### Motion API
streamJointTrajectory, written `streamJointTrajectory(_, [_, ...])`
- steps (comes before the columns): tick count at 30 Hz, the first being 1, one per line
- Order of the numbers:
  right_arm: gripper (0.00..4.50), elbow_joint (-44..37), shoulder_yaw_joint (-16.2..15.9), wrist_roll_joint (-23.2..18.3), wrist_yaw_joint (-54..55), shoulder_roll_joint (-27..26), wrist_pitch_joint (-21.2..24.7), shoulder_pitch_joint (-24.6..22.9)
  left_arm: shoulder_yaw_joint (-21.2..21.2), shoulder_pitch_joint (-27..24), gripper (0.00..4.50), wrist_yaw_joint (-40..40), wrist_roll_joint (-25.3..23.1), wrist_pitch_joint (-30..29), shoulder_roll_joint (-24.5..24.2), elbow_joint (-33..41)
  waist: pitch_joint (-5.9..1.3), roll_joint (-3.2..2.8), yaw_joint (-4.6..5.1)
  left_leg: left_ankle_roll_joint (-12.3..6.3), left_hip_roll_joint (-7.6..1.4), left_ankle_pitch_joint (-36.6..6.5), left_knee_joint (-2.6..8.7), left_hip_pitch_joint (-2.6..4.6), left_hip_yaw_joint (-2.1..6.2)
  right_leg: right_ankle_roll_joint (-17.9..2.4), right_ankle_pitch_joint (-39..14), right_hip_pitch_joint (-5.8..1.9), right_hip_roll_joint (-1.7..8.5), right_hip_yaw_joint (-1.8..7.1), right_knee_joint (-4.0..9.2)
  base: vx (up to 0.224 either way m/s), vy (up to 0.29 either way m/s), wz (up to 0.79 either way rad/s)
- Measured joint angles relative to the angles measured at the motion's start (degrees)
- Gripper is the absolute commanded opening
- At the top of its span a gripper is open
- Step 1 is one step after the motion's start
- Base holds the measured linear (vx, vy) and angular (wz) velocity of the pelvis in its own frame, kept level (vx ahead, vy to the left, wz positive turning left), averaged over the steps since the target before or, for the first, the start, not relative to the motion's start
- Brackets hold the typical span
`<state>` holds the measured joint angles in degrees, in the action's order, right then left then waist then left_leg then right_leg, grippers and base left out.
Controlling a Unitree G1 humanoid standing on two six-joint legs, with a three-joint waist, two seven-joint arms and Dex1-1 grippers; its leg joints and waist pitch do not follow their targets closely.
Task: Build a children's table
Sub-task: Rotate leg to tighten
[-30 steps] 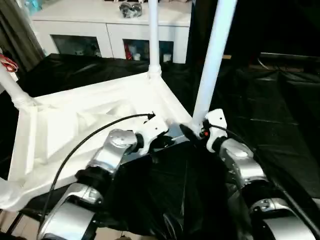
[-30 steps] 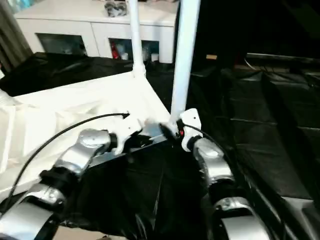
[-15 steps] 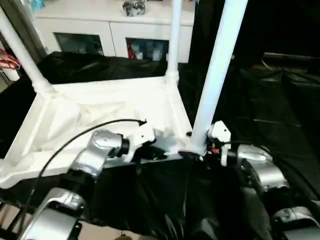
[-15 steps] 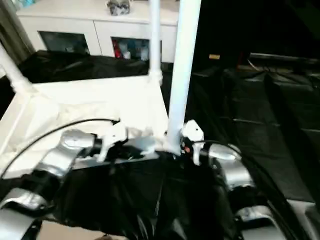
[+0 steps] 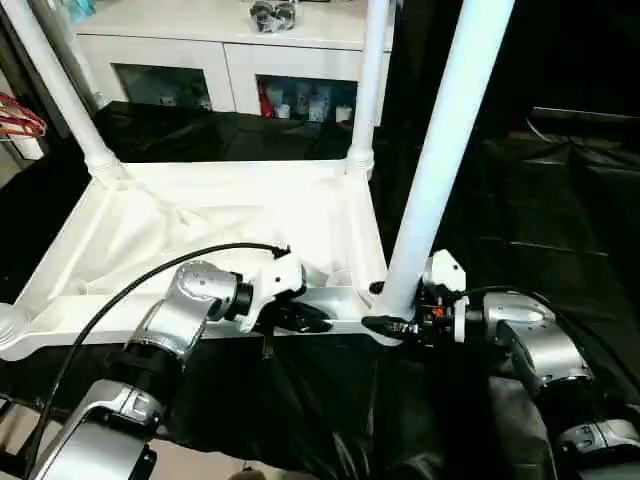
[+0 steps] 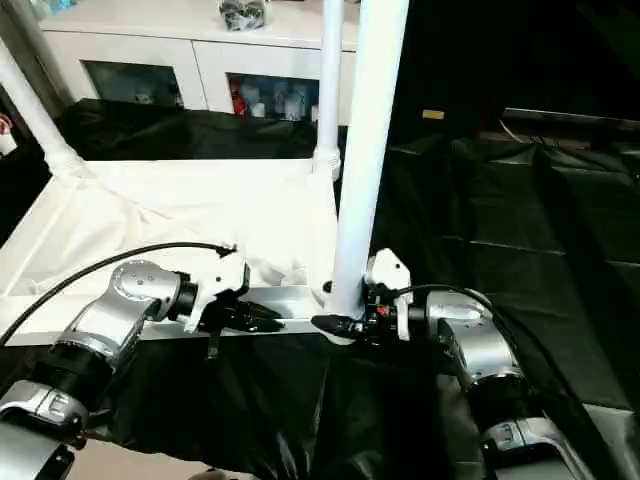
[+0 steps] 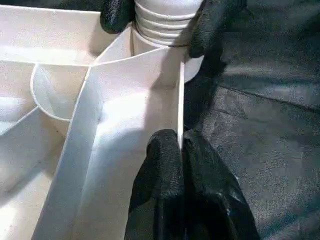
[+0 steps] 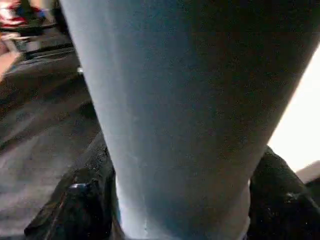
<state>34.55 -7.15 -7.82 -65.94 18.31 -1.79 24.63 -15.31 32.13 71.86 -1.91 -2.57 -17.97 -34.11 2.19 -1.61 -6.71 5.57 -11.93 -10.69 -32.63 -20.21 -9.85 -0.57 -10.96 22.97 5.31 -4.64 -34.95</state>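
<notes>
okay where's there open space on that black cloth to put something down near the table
Open: the black cloth right of the near right leg, and the strip between the tabletop and the white cabinet. Crowded: the near edge, with the left hand pinching the rim and the right hand around the leg's base.

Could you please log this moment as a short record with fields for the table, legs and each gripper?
tabletop: upside down on black cloth, ribbed underside up
legs: three stand upright in view; near right leg in its corner socket
left gripper: shut, pinching the tabletop's near rim
right gripper: fingers either side of the near right leg's base
background: white cabinet with glass doors
</notes>
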Motion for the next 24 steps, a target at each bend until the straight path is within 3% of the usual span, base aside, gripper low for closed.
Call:
streamJointTrajectory(5, [2.73,6.99,3.04,3.99,21.40,-5.78,-1.09,3.97,1.30,2.42,0.00,-12.39,-3.02,0.22,4.64,-4.74,-0.03,0.12,0.96,0.03,0.07,0.00,0.06,0.23,0.07,0.21,-0.08,-0.12,0.00,0.15,0.04,0.000,0.000,0.00])
streamJointTrajectory(11, [2.72,12.33,5.94,5.77,42.13,-11.78,0.59,8.00,1.62,4.87,0.00,-22.84,-5.22,-2.09,9.31,-7.87,-0.04,0.10,1.47,0.02,0.16,0.00,0.09,0.23,0.08,0.24,-0.07,-0.11,-0.01,0.32,0.05,0.000,0.000,0.00])
streamJointTrajectory(12, [2.72,12.93,6.23,5.86,43.51,-12.19,0.49,8.41,1.62,4.96,0.00,-23.73,-5.39,-2.35,9.75,-7.93,-0.06,0.07,1.49,0.02,0.17,0.00,0.09,0.22,0.08,0.24,-0.07,-0.12,-0.01,0.37,0.05,0.000,0.000,0.00])
streamJointTrajectory(14, [3.42,13.78,6.74,6.16,44.87,-12.73,-0.31,8.76,1.65,5.08,0.00,-24.56,-5.55,-2.46,10.22,-8.07,-0.10,0.01,1.50,0.02,0.20,0.00,0.10,0.22,0.06,0.25,-0.07,-0.12,-0.01,0.47,0.05,0.000,0.000,0.00])
streamJointTrajectory(24, [4.05,13.74,6.55,6.28,38.68,-12.18,-4.66,7.63,2.00,4.40,0.00,-20.68,-4.70,-2.13,8.81,-6.63,-0.12,-0.06,1.56,0.02,0.18,0.00,0.31,0.17,0.03,0.05,0.06,0.00,-0.06,0.53,0.02,0.000,0.000,0.00])
